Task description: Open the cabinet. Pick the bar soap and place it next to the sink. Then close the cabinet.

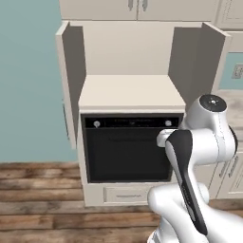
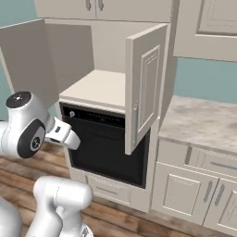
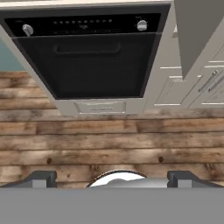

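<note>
Cabinet (image 1: 130, 57) doors both open, gripper (image 3: 112, 177) spread wide and holding nothing, pointing at floor; raise it toward the shelf, soap not visible.

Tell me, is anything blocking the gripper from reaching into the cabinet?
Nothing visible does. The cabinet stands wide open. The open gripper hangs low in front of it, facing the oven below the cabinet and the wooden floor, so it would probably just need to lift.
</note>
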You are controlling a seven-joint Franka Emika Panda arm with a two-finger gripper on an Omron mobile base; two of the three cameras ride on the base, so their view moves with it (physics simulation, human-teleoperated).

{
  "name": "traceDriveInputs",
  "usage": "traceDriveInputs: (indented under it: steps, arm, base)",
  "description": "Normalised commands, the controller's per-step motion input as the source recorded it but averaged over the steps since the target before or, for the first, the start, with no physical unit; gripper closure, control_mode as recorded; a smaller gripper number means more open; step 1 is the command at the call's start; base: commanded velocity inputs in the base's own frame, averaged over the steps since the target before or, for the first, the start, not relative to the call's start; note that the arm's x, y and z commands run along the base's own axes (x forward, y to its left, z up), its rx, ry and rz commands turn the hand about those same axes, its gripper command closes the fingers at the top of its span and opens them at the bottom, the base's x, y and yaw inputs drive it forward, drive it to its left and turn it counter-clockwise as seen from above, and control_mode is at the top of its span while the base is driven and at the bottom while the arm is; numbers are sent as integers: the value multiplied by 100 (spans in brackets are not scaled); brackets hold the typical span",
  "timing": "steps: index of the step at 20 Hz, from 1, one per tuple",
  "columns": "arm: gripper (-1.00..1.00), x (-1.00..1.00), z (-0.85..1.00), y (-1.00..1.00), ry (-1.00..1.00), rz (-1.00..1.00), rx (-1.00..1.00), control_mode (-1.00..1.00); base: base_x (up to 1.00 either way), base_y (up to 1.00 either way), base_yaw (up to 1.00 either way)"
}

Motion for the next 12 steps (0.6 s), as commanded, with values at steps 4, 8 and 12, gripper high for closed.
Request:
traceDriveInputs:
  steps: [4,8,12]
  arm:
    - [-100,0,0,0,0,0,0,100]
    - [-100,0,0,0,0,0,0,100]
    - [-100,0,0,0,0,0,0,100]
  base:
    - [25,40,-13]
    - [36,21,-12]
    - [41,15,-11]
